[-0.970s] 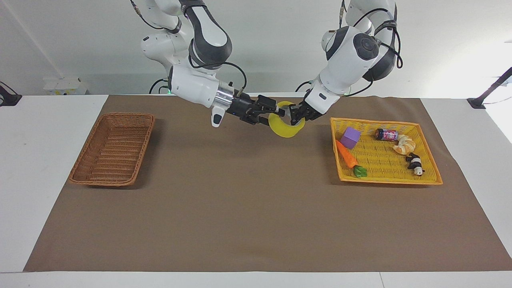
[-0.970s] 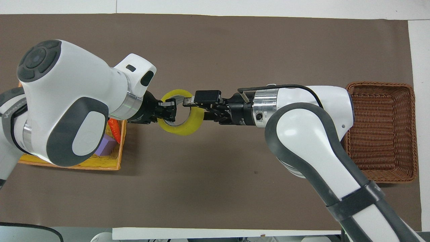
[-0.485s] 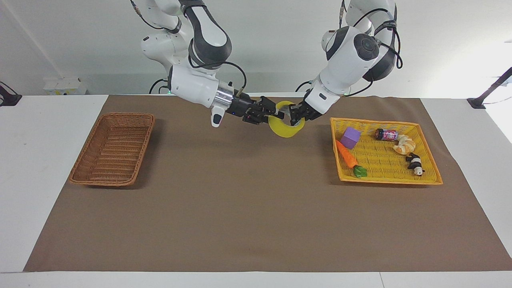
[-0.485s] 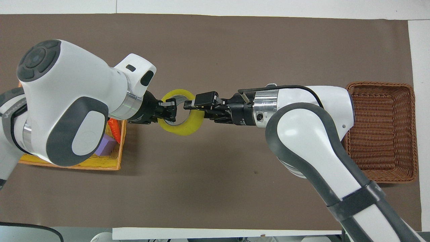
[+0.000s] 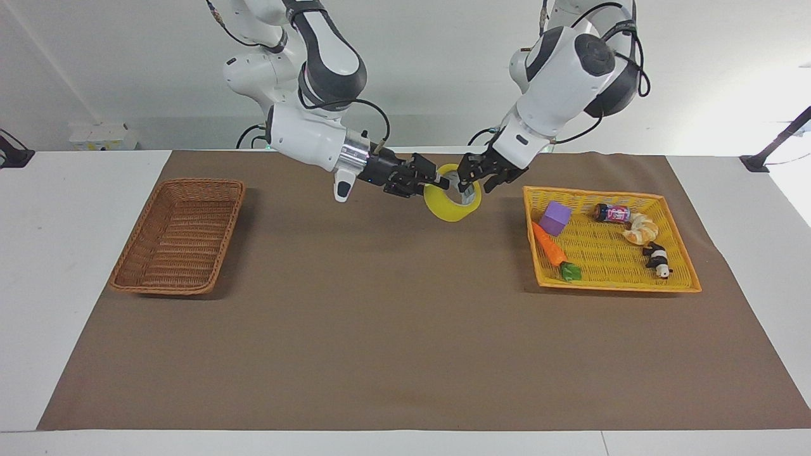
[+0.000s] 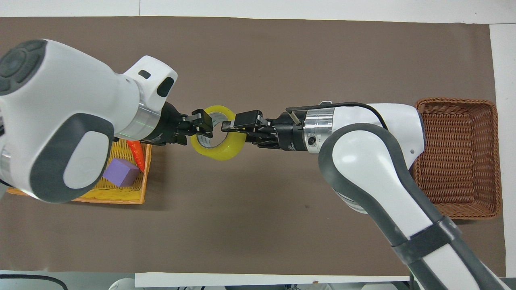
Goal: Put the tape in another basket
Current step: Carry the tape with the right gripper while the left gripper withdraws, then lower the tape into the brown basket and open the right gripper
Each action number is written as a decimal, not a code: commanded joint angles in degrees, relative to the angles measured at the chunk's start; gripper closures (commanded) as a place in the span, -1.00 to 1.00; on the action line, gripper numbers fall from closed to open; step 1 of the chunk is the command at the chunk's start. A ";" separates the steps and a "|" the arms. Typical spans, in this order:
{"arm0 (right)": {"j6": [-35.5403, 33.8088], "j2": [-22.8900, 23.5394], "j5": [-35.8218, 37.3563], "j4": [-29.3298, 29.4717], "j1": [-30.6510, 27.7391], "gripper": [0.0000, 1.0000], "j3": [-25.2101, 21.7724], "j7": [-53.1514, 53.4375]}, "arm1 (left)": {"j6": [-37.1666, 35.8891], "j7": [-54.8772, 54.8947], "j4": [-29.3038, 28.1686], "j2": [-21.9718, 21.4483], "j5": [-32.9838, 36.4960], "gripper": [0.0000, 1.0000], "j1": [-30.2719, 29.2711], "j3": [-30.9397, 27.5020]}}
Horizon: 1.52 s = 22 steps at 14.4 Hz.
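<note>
The yellow tape (image 5: pixel 447 212) hangs in the air over the brown mat, about midway between the two containers; it also shows in the overhead view (image 6: pixel 219 153). My right gripper (image 5: pixel 436 182) is shut on the roll's wall on the side toward the brown wicker basket (image 5: pixel 180 234), and carries it; the overhead view shows this grip too (image 6: pixel 230 128). My left gripper (image 5: pixel 478 177) is open at the roll's rim on the side toward the yellow tray, with its fingers spread (image 6: pixel 198 128). The basket (image 6: pixel 457 157) is empty at the right arm's end.
A flat yellow-orange woven tray (image 5: pixel 608 286) lies at the left arm's end. It holds a purple cube (image 5: pixel 555 218), a toy carrot (image 5: pixel 550 244), a small can (image 5: pixel 612 213), a croissant (image 5: pixel 640 229) and a panda toy (image 5: pixel 657 259).
My right gripper has closed on the tape. My left gripper has opened, let go of the roll and risen a little. The roll hangs slightly lower and tilted.
</note>
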<state>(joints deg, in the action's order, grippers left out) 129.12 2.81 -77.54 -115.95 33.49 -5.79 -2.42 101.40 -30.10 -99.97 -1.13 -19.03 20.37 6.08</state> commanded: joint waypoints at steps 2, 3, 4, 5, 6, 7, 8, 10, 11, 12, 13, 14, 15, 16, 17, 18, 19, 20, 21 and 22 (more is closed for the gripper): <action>-1.67 -1.14 -0.51 -0.68 -1.49 0.99 -0.27 -0.48 | -6.83 6.95 2.77 -1.68 8.37 -1.00 -7.70 -0.98; -3.59 -1.14 -0.07 -0.68 -3.15 0.99 -0.36 -0.65 | -7.18 10.64 2.07 -2.03 10.57 -1.00 -10.24 -0.98; -6.48 -1.14 1.41 -0.59 -5.86 0.99 -0.45 -0.83 | -7.62 14.50 1.71 -2.21 12.42 -0.99 -13.74 -0.98; -8.95 -1.14 4.04 -0.16 -8.50 1.00 -0.45 -1.00 | -7.53 20.11 1.36 -2.21 13.30 -0.99 -17.52 -0.98; -11.76 -1.14 7.46 0.19 -11.14 1.00 -0.45 -1.27 | -7.27 26.00 1.27 -2.21 13.31 -0.99 -20.43 -0.98; -14.92 -0.96 11.32 1.15 -14.12 1.00 -0.45 -2.84 | -7.10 30.84 1.27 -2.21 13.31 -0.99 -23.16 -0.98; -17.82 -0.88 14.23 1.77 -17.28 1.00 -0.45 -5.03 | -7.01 34.28 1.18 -2.12 13.40 -1.00 -25.19 -0.98; -23.45 -0.88 18.02 1.95 -24.66 1.00 -0.45 -10.55 | -6.83 34.76 1.27 -2.12 13.40 -1.00 -27.13 -0.98; -26.87 -0.88 20.56 2.56 -29.05 1.00 -0.54 -13.81 | -7.00 34.67 1.27 -2.12 13.40 -1.00 -27.31 -0.98; -30.47 -0.53 23.98 3.88 -33.09 1.00 -0.54 -15.93 | -6.92 34.67 1.27 -2.12 13.49 -1.00 -27.40 -0.98; -33.81 -0.18 27.76 5.54 -36.79 1.00 -0.54 -18.38 | -7.35 34.67 1.27 -2.12 13.75 -1.00 -27.75 -1.06; -37.33 0.61 31.54 7.47 -40.83 1.00 -0.62 -22.06 | -7.62 34.67 1.09 -2.21 14.62 -1.00 -29.06 -1.07; -39.71 0.97 34.71 8.71 -44.44 1.00 -0.62 -25.41 | -7.53 34.67 0.92 -2.21 15.59 -1.00 -30.99 -0.98; -42.26 1.06 37.87 9.59 -48.21 1.00 -0.54 -28.57 | -7.45 34.76 0.83 -2.29 16.03 -1.00 -31.96 -1.06; -44.46 1.23 39.90 9.69 -51.12 1.00 -0.54 -31.21 | -7.45 34.76 0.74 -2.29 17.34 -1.00 -32.23 -0.98; -46.40 1.84 42.10 9.69 -54.63 1.00 -0.54 -35.50 | -7.18 34.84 0.48 -2.29 18.40 -1.00 -32.24 -0.98; -47.37 3.24 43.51 9.78 -57.19 1.00 -0.54 -39.55 | -7.18 34.76 0.48 -2.29 18.50 -1.00 -32.06 -0.98; -48.16 5.52 44.49 10.65 -59.83 1.00 -0.54 -42.55 | -7.18 34.67 0.48 -2.29 18.50 -1.00 -31.89 -0.89; -48.26 6.93 45.54 11.53 -60.81 1.00 -0.54 -44.14 | -7.44 34.67 0.56 -2.29 18.50 -1.00 -31.45 -0.89; -48.26 8.17 46.16 11.54 -61.43 1.00 -0.54 -45.73 | -7.62 34.67 0.56 -2.29 18.41 -1.00 -31.36 -0.89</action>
<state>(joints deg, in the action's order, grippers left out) 82.60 6.92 -32.91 -107.52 -26.56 -7.34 -45.14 94.59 4.50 -98.68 -2.77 -1.80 -11.40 4.90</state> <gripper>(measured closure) 0.463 0.000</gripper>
